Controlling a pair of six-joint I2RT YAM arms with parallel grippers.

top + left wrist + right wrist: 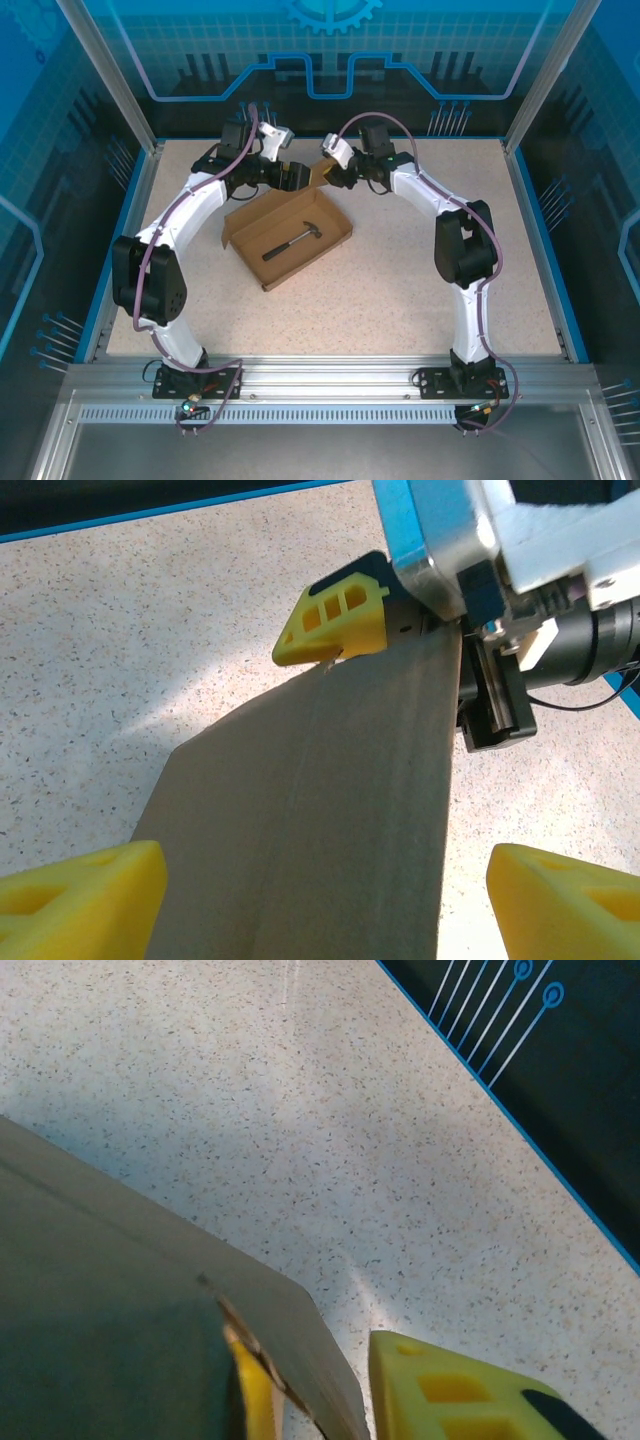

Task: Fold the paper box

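Paper box [275, 222] sits on the table [400, 300] near the middle, a bit toward the far edge and slightly left of centre, turned at an angle to the table edges. It is a shallow open tray with the side walls up. A hammer [290, 243] lies flat inside, along the box floor.

One flap [319, 174] at the box's far corner is raised off the table, between the two grippers.

Left gripper [297, 178] is at the flap from the left. In the left wrist view its jaws are spread wide, with the flap [320, 810] running up between the two yellow fingertips [80, 900]. The left tip overlaps the flap's edge and the right tip stands apart from it. Released, not pinching.

Right gripper [326, 176] meets the flap from the right, just beside the left gripper. The left wrist view shows one of its yellow fingers [335, 620] touching the flap's far end. In the right wrist view the flap [120, 1290] lies between its fingers. One yellow finger [250, 1390] is tight against the flap's underside; the other [450, 1390] is just beside the flap's corner with a thin gap showing. Jaws narrow, but cannot tell if it is actually clamping the flap.
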